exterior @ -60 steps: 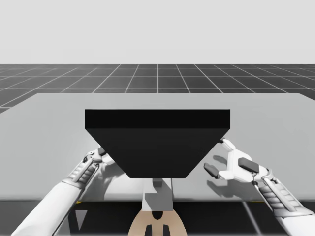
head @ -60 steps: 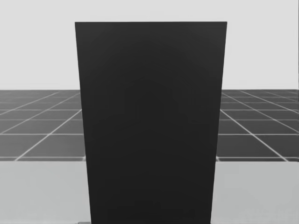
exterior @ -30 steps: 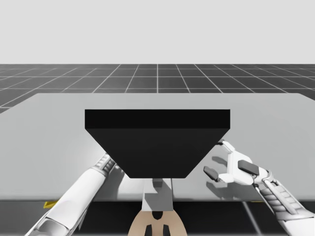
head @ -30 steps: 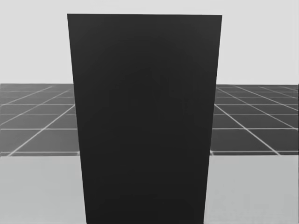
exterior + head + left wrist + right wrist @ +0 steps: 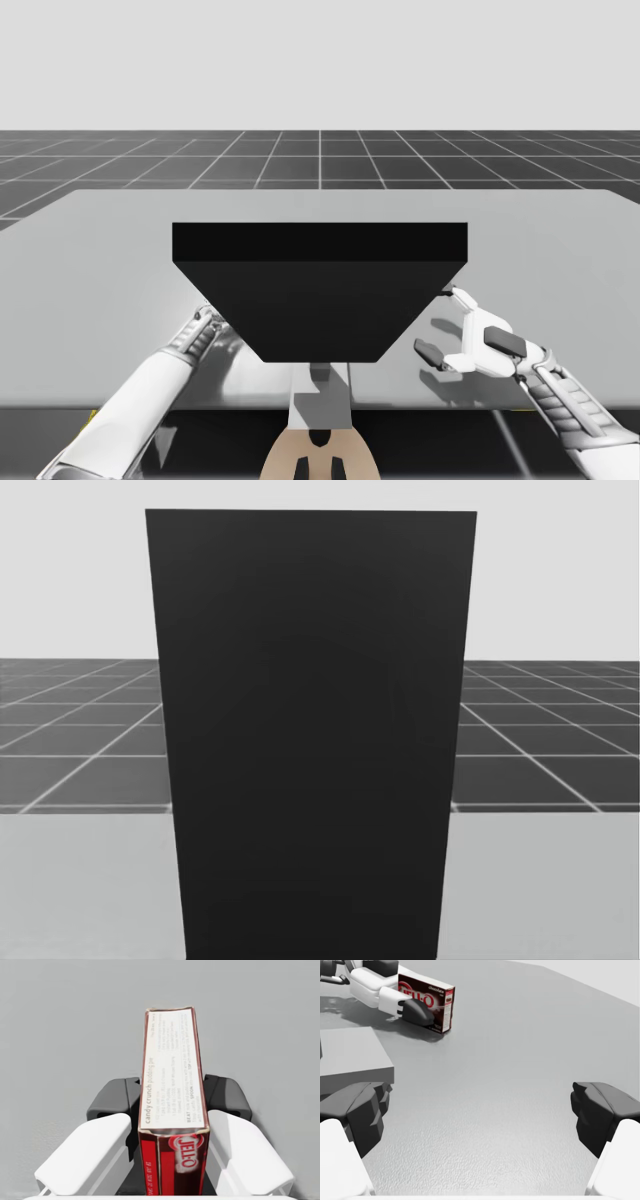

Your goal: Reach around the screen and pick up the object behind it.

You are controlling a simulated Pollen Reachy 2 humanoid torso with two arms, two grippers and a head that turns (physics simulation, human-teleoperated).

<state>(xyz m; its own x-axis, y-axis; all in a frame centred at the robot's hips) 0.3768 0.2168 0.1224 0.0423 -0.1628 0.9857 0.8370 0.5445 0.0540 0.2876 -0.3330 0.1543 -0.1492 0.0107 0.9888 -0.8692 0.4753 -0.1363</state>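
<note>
Light, stiff and slick-faced by my judgement, the dark red box (image 5: 173,1070) stands on the table (image 5: 100,260) behind the screen (image 5: 320,290) in mid-frame of the high view, clamped across its broad faces by my left gripper (image 5: 170,1097), while my right gripper (image 5: 455,335) at lower right hangs spread and empty.

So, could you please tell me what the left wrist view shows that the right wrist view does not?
Left wrist view: the pale, printed narrow side of the dark red box, running straight ahead between the jaws of my left gripper, which press its two broad faces.
Right wrist view: my right gripper, jaws open above the table, a grey block beside it, and the box's broad dark front face.
Shared: the box clamped in my left gripper, and the grey table surface.
</note>
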